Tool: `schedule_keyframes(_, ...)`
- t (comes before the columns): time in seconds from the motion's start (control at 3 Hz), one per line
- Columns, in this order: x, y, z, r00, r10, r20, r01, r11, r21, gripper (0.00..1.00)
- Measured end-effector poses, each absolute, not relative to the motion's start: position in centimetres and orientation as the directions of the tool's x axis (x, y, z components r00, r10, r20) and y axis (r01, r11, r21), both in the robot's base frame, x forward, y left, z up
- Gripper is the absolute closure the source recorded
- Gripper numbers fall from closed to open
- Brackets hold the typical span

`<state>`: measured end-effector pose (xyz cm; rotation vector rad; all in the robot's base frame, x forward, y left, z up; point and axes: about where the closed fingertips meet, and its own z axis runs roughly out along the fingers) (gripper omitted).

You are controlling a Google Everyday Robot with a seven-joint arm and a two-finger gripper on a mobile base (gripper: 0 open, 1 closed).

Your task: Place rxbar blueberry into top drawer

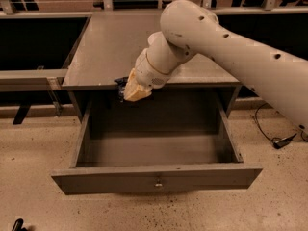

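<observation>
My gripper, with tan fingers, hangs at the table's front edge, left of centre, above the back of the open top drawer. It is shut on the rxbar blueberry, a dark wrapper of which only a small end shows at the fingers' left side. The drawer is pulled far out. Its grey floor is bare, and a small metal knob sits at the centre of the front panel. The white arm crosses the view from the right.
The grey table top runs behind the gripper. Dark shelving stands to the left and right. A black cable lies on the speckled floor at right. The arm hides the table's right part.
</observation>
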<state>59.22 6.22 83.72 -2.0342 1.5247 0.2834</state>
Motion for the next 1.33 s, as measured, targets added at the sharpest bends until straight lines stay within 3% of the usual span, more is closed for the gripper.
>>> schedule_keyframes(1.33, 57.7, 5.0, 76.7, 0.342, -0.835, -0.431, -0.940, -0.312, -0.141, 1.00)
